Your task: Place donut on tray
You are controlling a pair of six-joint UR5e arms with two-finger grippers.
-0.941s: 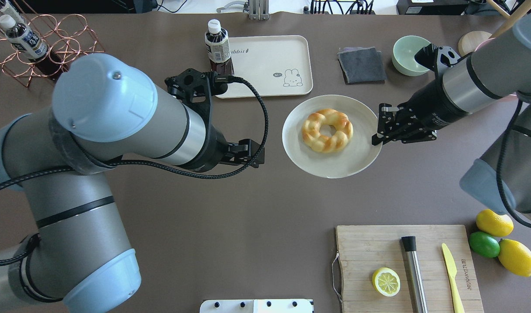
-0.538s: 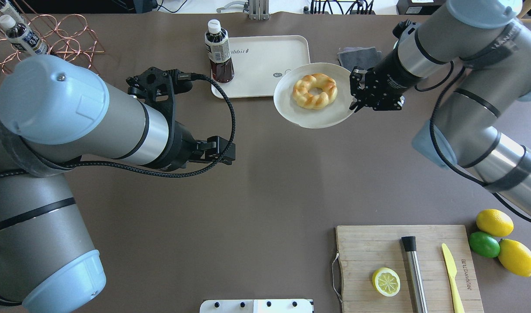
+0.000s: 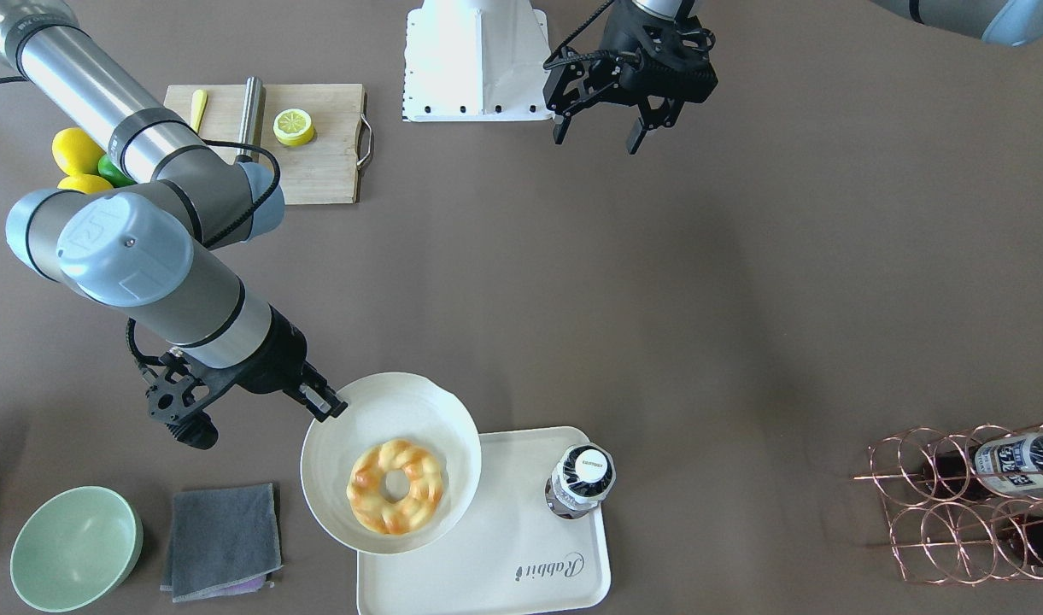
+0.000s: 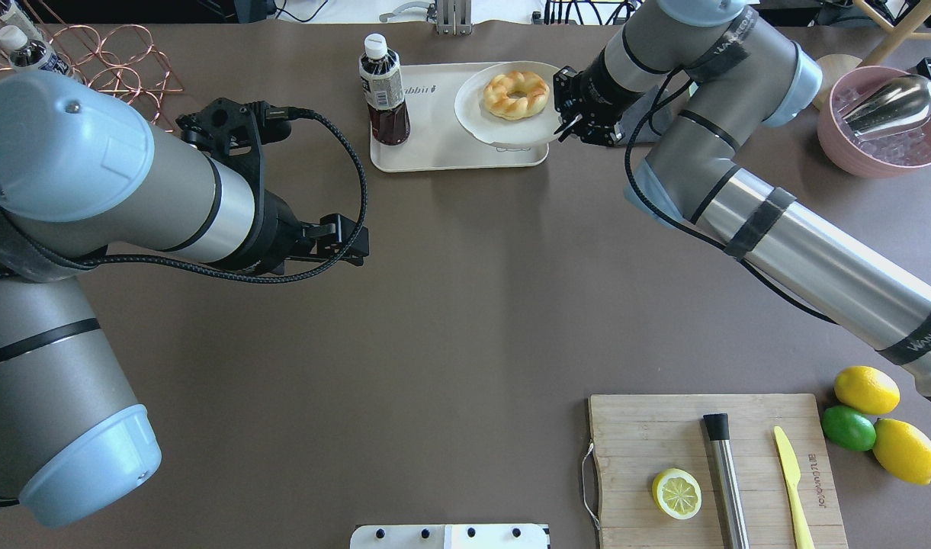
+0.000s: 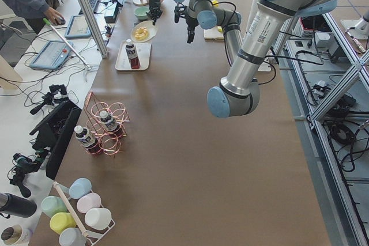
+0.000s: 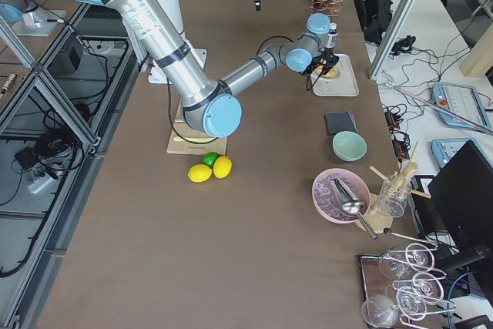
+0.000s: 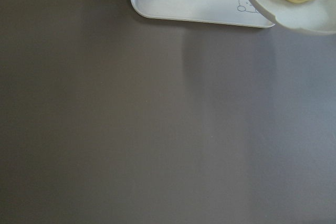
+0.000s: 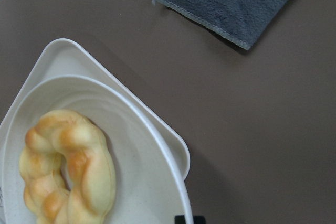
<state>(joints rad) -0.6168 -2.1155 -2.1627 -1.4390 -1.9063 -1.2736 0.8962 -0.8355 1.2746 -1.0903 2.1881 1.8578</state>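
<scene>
The donut, a golden twisted ring, lies on a round off-white plate. My right gripper is shut on the plate's rim and holds the plate over the right end of the cream tray. In the front view the plate with the donut covers the tray's corner. The right wrist view shows the donut close up. My left gripper is open and empty over bare table, in front of the tray's left end.
A dark drink bottle stands on the tray's left end. A grey cloth and a green bowl lie beside the tray. A cutting board, lemons, a pink bowl and a copper rack sit at the edges.
My right gripper has carried the plate with the donut from the table's middle down and across to above the tray. My left arm has drawn back to the left.
</scene>
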